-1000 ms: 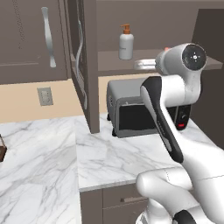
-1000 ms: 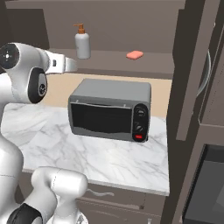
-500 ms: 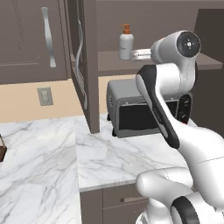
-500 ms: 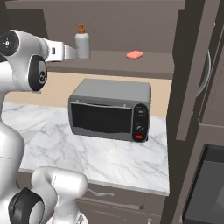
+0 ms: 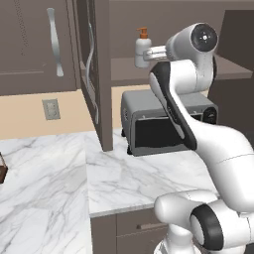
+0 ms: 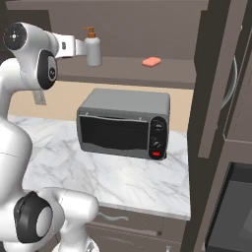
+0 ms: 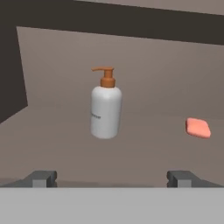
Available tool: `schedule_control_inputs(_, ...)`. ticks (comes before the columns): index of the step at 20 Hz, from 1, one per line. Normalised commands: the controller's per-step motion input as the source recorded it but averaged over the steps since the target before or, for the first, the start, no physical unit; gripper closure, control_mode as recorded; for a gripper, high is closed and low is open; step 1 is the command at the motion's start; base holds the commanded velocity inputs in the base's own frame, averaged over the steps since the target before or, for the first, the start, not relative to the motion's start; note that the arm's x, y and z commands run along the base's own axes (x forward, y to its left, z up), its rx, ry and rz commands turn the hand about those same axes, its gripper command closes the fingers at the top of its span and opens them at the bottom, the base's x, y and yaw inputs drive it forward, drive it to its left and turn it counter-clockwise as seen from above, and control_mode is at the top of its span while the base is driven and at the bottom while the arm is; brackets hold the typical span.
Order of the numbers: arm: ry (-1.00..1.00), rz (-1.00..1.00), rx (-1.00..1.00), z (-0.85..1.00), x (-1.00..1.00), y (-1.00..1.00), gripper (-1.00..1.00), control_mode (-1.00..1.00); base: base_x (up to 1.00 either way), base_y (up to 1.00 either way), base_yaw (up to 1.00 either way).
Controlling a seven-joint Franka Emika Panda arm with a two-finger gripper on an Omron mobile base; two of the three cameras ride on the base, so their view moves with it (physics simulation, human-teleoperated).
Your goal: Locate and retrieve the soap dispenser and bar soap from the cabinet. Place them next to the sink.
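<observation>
soap dispenser point(image 7: 106, 108) stands ahead of the wide-apart pincer point(image 7: 111, 178); right base view adds the toaster oven point(image 6: 124, 123) below.

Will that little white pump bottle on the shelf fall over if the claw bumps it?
Probably, yes: the soap dispenser stands upright, tall over a narrow base, so a high nudge could tip it. Its smooth, rounded sides look slippery. The open gripper would likely do best closing around its middle.

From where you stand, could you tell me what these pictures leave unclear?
- Bar soap: in the left base view, hidden behind the arm.
- Claw: in the right base view, its tips stop just short of the soap dispenser; exact gap unclear.
- Sink: beyond every frame edge.
- Dispenser label: too small in the hand view.
</observation>
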Motion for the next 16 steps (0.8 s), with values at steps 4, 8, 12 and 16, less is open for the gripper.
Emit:
schedule_control_inputs(4, 0.00, 0.01, 0.00, 0.18, 0.20, 0.00, -1.00, -1.00, 0.00, 0.00, 0.00)
schedule_control_inputs(8, 0.00, 0.01, 0.00, 0.23, 0.13, 0.00, -1.00, -1.00, 0.00, 0.00, 0.00)
schedule_control_inputs(12, 0.00, 0.00, -0.01, 0.13, 0.12, 0.00, -1.00, -1.00, 0.00, 0.00, 0.00)
schedule_control_inputs(16, -0.01, 0.00, 0.00, -0.02, 0.02, 0.00, -1.00, -1.00, 0.00, 0.00, 0.00)
